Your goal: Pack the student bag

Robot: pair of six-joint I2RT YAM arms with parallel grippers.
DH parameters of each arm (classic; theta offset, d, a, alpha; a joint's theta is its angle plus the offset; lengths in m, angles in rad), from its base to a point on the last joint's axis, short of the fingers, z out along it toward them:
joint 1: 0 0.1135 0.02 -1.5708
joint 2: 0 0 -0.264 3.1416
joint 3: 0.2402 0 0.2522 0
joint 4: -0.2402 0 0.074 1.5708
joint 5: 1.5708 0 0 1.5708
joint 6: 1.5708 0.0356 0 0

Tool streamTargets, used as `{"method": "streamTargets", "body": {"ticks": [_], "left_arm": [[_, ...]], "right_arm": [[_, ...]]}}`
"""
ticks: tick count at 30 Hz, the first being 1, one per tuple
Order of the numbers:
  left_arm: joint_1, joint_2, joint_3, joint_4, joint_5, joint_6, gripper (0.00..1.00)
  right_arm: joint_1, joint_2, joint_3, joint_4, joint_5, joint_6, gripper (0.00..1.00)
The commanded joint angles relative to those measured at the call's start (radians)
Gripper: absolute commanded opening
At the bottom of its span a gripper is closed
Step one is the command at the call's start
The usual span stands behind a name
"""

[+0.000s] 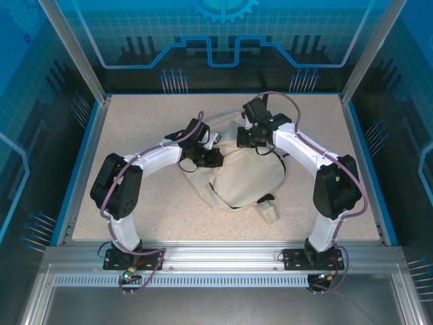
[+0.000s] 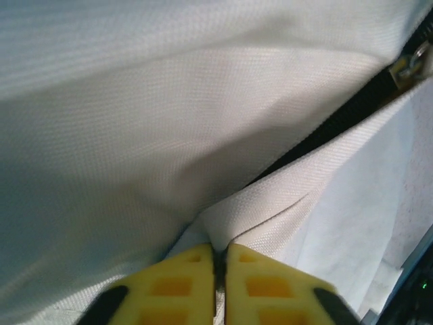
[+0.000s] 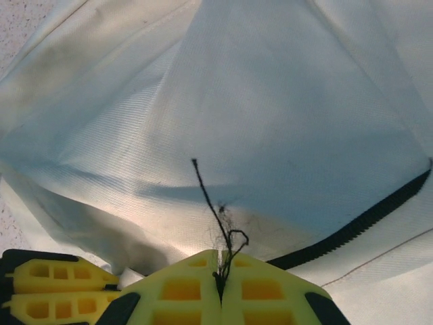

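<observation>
Cream student bag [image 1: 250, 177] pinched by left gripper [image 2: 220, 252] and right gripper [image 3: 220, 263].

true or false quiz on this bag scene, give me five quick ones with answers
1. The student bag lies on the table. True.
2. The left gripper is wide open. False: its fingers are together, pinching a fold of the bag's fabric.
3. A black thread sticks out from between the right gripper's closed tips. True.
4. The bag is bright red. False: it is cream with a black zip.
5. The right arm is parked away from the bag. False: both arms reach to its far end.
</observation>
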Motion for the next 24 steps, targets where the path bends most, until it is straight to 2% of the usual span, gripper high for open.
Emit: {"method": "streamTargets", "body": {"ticks": [1, 11, 20, 24], "left_arm": [[-0.006, -0.007, 0.018, -0.068, -0.113, 0.030, 0.00], [-0.002, -0.097, -0.088, -0.146, -0.284, 0.013, 0.00], [0.020, -0.146, -0.101, -0.149, -0.361, -0.007, 0.00], [0.058, -0.157, -0.095, -0.147, -0.408, -0.034, 0.00]], "right_arm": [[-0.041, -0.036, -0.001, 0.009, 0.075, -0.004, 0.00], [-0.154, 0.023, 0.055, -0.012, 0.292, 0.008, 0.00], [-0.183, 0.130, 0.155, -0.125, 0.298, 0.060, 0.00], [-0.178, 0.146, 0.126, -0.184, 0.299, 0.122, 0.00]]}}
